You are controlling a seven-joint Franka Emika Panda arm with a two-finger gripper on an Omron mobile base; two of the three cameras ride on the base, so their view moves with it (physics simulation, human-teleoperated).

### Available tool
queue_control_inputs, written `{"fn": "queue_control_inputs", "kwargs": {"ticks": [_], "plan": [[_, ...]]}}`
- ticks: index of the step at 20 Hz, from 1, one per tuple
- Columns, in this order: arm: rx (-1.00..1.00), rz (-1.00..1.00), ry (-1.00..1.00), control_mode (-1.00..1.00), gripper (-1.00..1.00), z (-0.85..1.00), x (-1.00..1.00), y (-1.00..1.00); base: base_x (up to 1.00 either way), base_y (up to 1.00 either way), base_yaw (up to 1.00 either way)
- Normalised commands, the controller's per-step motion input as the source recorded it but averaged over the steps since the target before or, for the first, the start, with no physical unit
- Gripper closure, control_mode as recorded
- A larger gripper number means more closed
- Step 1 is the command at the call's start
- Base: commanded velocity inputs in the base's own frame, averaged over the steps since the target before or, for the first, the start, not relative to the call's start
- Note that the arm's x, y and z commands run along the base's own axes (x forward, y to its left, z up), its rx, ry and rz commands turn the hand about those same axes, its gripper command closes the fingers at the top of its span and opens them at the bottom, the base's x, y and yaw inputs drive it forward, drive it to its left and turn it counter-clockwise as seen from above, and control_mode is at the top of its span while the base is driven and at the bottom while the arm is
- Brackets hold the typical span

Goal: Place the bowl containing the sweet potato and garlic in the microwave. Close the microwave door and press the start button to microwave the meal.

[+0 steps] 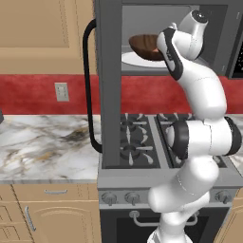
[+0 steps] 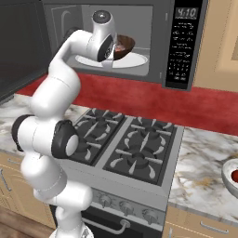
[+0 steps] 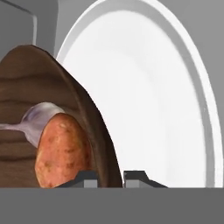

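Bowl [image 3: 52, 87] holds one sweet potato [image 3: 61, 148], one garlic [image 3: 37, 118].

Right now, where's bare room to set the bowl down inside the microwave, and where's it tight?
The white turntable is bare beside the bowl, out to its rim and the pale cavity wall. Crowded spot: the bowl's rim, where the gripper is clamped, with the sweet potato and garlic just inside. The open microwave door stands left.
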Motion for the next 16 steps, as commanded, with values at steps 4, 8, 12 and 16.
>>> {"fn": "queue_control_inputs", "kwargs": {"ticks": [4, 8, 12, 16], "plan": [[0.0, -0.03, 0.0, -1.0, 1.0, -0.22, 0.41, 0.0, 0.0, 0.0, 0.0], [0.0, -0.03, 0.0, -1.0, -1.0, -0.21, 0.24, 0.0, 0.0, 0.0, 0.0], [0.0, -0.01, 0.0, -1.0, -1.0, -0.1, 0.01, 0.0, 0.0, 0.0, 0.0], [0.0, 0.0, -0.03, -1.0, -1.0, -0.02, -0.27, 0.0, 0.0, 0.0, 0.0]]}}
